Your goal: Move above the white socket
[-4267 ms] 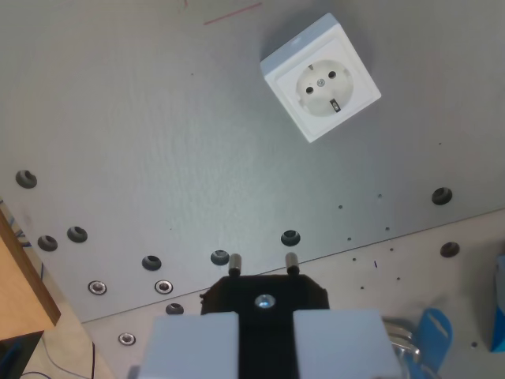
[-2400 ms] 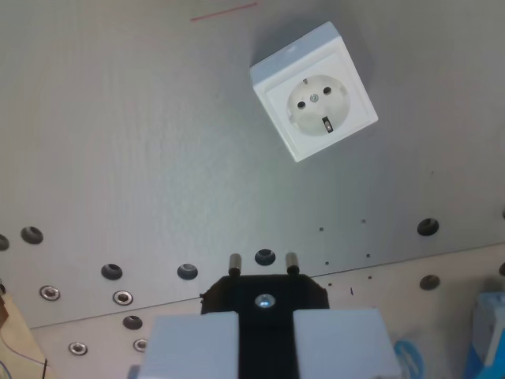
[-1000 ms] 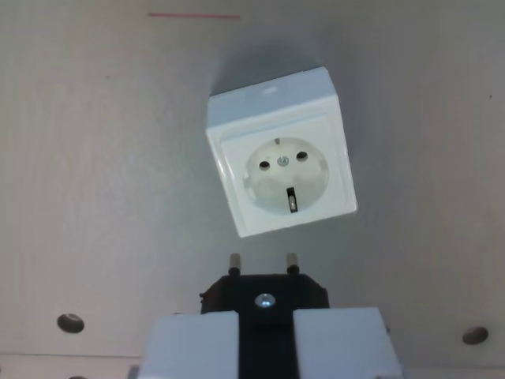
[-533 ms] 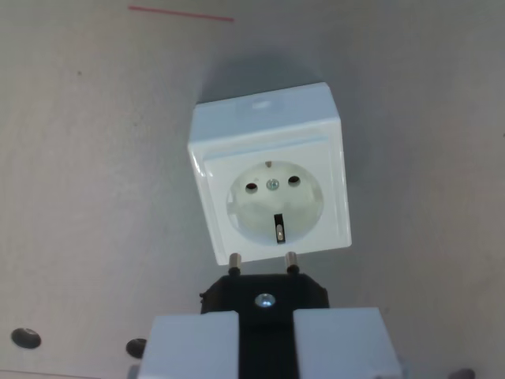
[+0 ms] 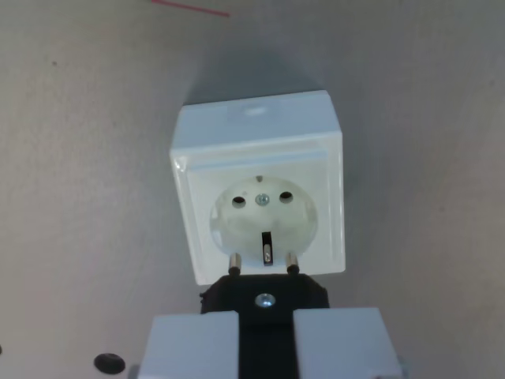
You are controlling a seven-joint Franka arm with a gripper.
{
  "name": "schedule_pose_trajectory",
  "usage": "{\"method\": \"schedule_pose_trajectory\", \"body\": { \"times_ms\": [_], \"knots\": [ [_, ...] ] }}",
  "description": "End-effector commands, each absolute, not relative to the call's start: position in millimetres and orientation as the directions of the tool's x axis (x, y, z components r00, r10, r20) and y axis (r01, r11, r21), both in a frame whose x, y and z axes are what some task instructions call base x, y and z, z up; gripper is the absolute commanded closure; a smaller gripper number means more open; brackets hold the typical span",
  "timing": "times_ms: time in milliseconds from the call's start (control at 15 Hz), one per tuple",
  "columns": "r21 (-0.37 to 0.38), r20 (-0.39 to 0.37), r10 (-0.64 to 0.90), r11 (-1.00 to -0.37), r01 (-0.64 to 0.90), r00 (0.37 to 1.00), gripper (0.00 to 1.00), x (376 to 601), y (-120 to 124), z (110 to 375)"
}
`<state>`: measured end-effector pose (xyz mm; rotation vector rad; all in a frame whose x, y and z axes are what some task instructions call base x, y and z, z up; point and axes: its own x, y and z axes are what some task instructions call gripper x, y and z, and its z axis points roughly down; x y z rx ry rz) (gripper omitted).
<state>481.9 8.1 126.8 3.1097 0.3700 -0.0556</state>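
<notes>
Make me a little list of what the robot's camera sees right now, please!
held thing: black plastic plug with two metal pins, pins pointing toward the socket
tool: pale grey tool at the bottom of the wrist view, closed around the plug
target: white square plastic wall socket with a round recess and two holes
pins versus socket: pin tips overlap the socket's lower face in the view; contact cannot be told
surface: grey metal table, a dark hole at lower left
mark: thin red line at the top
</notes>
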Motion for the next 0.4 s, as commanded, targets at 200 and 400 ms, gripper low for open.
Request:
{"method": "schedule_pose_trajectory", "body": {
  "times_ms": [200,400],
  "knots": [
    [0.054,0.077,0.310,-0.950,0.307,0.948,1.00,474.6,1.9,114.6],
    [0.055,0.078,0.300,-0.954,0.296,0.951,1.00,473.2,1.4,112.3]
  ]
}}
